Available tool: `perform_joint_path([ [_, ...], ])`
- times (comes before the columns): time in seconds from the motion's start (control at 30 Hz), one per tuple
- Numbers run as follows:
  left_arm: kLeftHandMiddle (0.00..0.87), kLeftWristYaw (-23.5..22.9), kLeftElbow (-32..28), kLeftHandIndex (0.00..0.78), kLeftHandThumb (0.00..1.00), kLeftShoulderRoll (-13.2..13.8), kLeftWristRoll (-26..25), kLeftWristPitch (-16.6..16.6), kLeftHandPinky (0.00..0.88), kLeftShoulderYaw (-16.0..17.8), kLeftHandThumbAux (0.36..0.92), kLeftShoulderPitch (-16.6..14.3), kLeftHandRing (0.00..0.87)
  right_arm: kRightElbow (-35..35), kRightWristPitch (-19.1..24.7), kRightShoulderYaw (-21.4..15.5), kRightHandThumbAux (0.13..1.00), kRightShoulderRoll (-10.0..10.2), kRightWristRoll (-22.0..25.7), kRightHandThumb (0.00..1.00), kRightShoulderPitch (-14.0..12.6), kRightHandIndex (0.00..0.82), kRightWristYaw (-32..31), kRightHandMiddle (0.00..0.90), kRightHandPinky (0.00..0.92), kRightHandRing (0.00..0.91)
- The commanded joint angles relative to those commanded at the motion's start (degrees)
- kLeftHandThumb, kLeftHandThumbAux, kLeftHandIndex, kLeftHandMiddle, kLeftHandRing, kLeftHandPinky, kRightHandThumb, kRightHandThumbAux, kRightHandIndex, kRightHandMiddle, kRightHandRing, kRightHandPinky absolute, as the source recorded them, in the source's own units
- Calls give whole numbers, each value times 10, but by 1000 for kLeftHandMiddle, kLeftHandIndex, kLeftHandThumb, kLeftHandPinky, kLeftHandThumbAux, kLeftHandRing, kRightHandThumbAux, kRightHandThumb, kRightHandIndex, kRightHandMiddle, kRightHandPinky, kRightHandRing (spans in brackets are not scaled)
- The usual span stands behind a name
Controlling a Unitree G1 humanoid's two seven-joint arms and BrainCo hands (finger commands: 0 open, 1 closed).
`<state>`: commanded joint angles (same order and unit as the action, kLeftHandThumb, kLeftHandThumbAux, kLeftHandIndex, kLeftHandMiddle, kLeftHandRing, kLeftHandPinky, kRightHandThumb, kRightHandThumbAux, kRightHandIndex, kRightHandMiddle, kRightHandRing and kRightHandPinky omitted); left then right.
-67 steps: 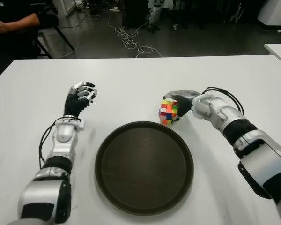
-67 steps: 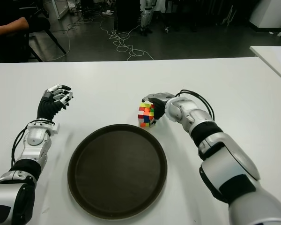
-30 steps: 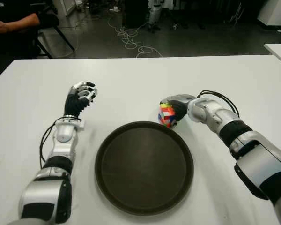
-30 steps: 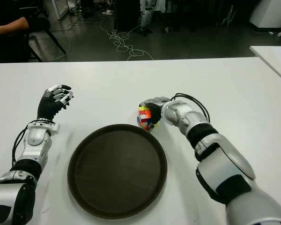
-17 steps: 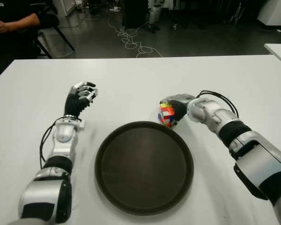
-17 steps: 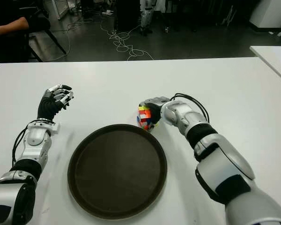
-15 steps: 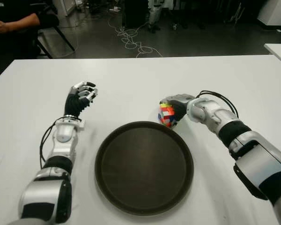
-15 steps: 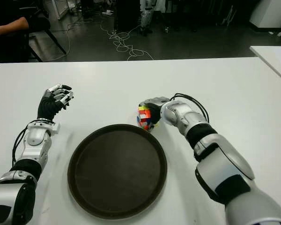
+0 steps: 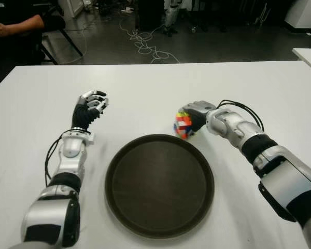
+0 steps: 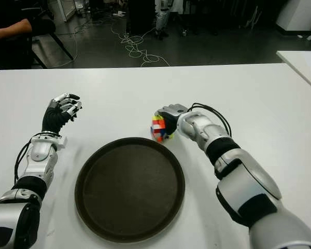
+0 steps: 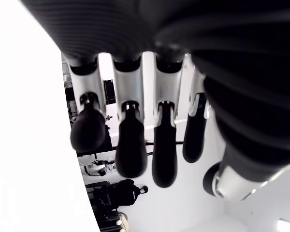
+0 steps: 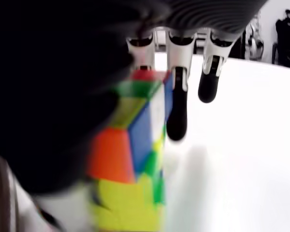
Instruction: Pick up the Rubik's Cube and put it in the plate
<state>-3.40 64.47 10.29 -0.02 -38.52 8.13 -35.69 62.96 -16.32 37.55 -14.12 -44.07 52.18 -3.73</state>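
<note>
One cube (image 9: pixel 183 125) sits in the right hand (image 9: pixel 193 115), whose fingers (image 12: pixel 177 110) curl over its top and side, just beyond the far rim of the plate (image 9: pixel 159 185). It does not clear the surface (image 9: pixel 145 93). The left hand (image 9: pixel 89 107) shows left of the plate, fingers loosely bent, holding nothing.

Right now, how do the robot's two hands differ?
The right hand is closed on the Rubik's Cube just beyond the far rim of the plate; the left hand holds nothing, fingers loosely curled. The right hand is beside the plate's rim; the left is well off to the plate's left. Both are over the white table.
</note>
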Motion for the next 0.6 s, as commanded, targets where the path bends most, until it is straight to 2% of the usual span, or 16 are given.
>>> perform_joint_path([
  [0.13, 559, 8, 0, 403, 839, 1, 5, 0, 697, -2, 671, 0, 670, -1, -1, -2, 745, -1, 0, 668, 1, 413, 6, 559, 538, 560],
  [0.6, 551, 11, 2, 400, 839, 4, 10, 2, 699, -6, 671, 0, 661, 1, -11, -19, 740, -1, 11, 688, -4, 416, 38, 563, 538, 570],
])
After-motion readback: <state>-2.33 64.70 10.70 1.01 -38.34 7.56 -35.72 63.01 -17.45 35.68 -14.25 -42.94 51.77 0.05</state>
